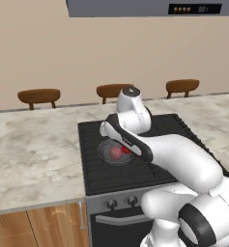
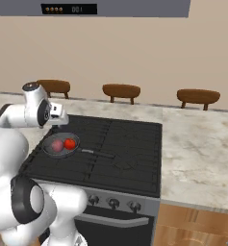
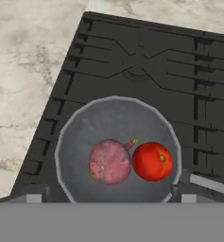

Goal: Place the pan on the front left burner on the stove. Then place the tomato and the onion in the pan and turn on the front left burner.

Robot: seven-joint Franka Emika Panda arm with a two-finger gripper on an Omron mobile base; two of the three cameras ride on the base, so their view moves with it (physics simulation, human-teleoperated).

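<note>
In the left base view, the stove (image 1: 135, 164) sits at the centre of the frame, set into a marble table (image 1: 34, 154). The pan (image 1: 117, 153) rests on the front left burner (image 1: 106, 164), partly hidden behind the white arm. Inside it lie the onion (image 1: 116, 152) and, just to its right, the tomato (image 1: 126, 150).

In the right base view, the pan (image 2: 60, 145) shows at the left of the frame, its thin handle running right across the grates. The onion (image 2: 57, 144) and the tomato (image 2: 69, 143) lie in it side by side. Three wooden stools (image 2: 121, 91) stand beyond the table.

In the hand view, the pincer (image 3: 108, 199) hangs above the pan (image 3: 85, 127), its tips spread wide at the bottom edge and clamped on nothing. The onion (image 3: 110, 161) touches the tomato (image 3: 152, 161) in the middle of the pan.
</note>
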